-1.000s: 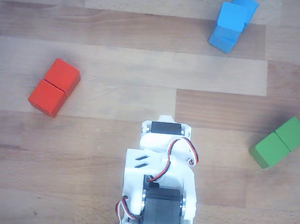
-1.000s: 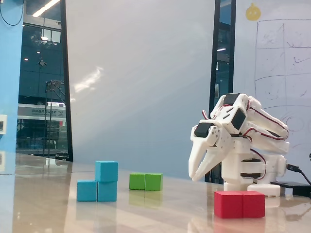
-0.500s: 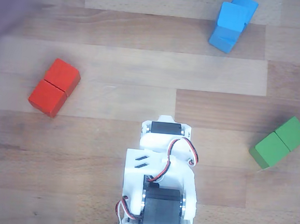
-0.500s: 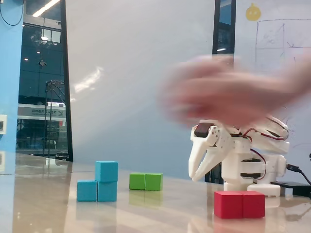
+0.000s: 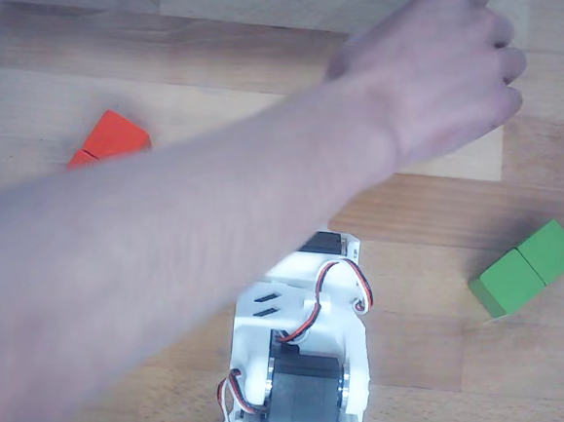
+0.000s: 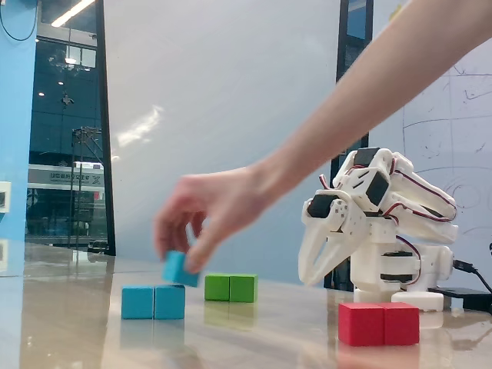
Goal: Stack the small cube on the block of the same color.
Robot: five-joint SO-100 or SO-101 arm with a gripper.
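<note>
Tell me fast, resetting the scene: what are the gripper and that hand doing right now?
Gripper: empty, folded back near its base; it is shut.
Hand: holding the small cube just above the blue block.

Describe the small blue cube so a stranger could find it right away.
In the fixed view, follow the person's hand reaching in over the wooden table. The small blue cube is pinched in its fingers, tilted, just above the blue two-cube block: the only block lifted off the table.
</note>
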